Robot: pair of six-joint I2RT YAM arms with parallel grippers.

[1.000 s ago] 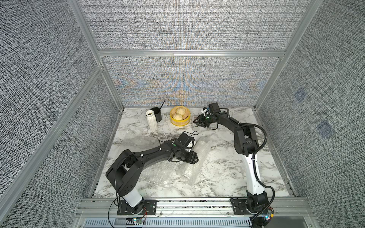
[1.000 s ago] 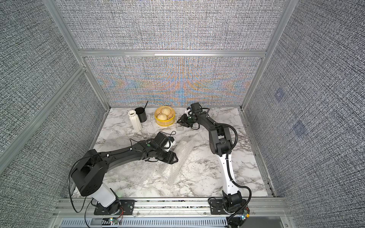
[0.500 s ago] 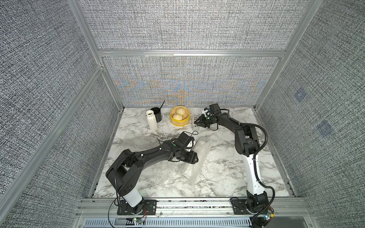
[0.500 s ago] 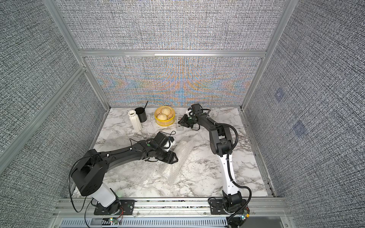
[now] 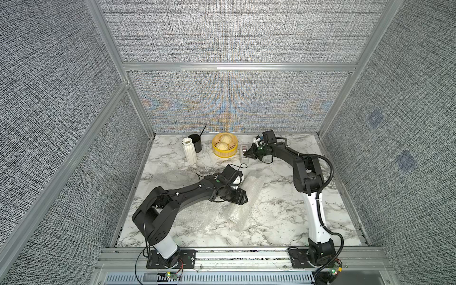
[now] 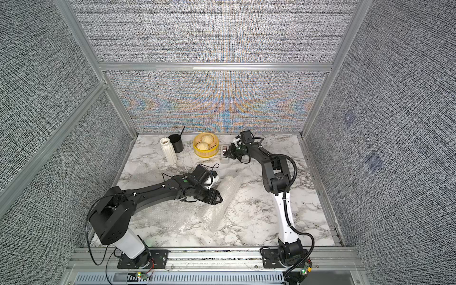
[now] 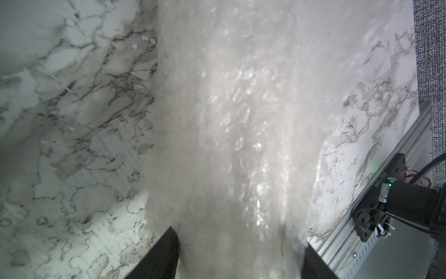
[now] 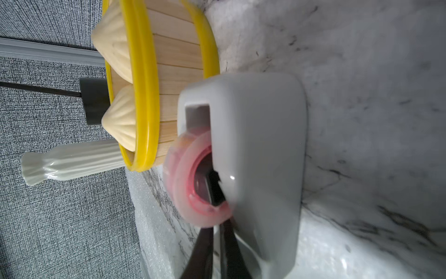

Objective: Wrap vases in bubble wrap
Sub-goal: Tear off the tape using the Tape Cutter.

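Note:
A slim white ribbed vase [image 5: 190, 153] [image 6: 168, 153] [image 8: 72, 159] stands upright at the back left. Mid-table, a rolled bundle of bubble wrap [image 5: 249, 191] [image 6: 228, 188] [image 7: 241, 120] lies on its side; what it holds is hidden. My left gripper [image 5: 243, 197] [image 6: 218, 198] [image 7: 240, 241] has one finger on each side of that bundle, part open. My right gripper [image 5: 245, 154] [image 6: 224, 155] [image 8: 217, 227] is shut at the white tape dispenser [image 5: 244, 158] [image 6: 225, 160] [image 8: 260, 145], just below the tape roll [image 8: 183, 169], with a thin pale strip between its fingers.
A flat bubble wrap sheet [image 5: 197, 218] [image 6: 172, 218] lies near the front under the left arm. A black mug [image 5: 195, 144] [image 6: 176, 145] stands behind the vase. A yellow steamer basket [image 5: 223, 154] [image 6: 204, 154] with two buns sits beside the dispenser. Grey walls close three sides.
The right gripper has closed its jaws at the tape dispenser and shifted slightly away from it. The left arm and the bundle have not moved.

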